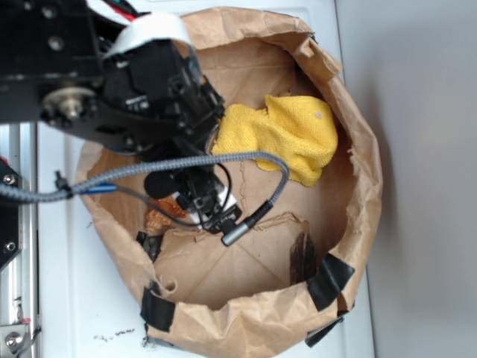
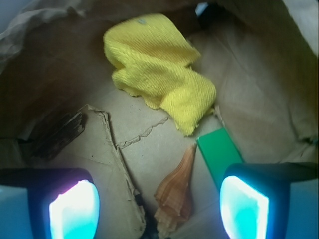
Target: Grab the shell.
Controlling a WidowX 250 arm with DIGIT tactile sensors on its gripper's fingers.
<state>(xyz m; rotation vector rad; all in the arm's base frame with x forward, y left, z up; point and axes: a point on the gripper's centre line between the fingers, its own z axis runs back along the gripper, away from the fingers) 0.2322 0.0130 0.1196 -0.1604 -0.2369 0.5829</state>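
Shell (image 2: 175,191) between spread pads (image 2: 75,210), tool (image 2: 159,209) open wide, holding nothing

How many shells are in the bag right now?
1. The shell lies on the bag floor between the open gripper fingers, beside the green block. Others could hide under the cloth.

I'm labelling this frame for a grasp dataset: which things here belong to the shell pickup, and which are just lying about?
Belongs to the job:
- shell, lying between the open fingers
- gripper, low over it

Just lying about:
- green block, beside the shell
- yellow cloth, crumpled further back
- paper bag holding everything
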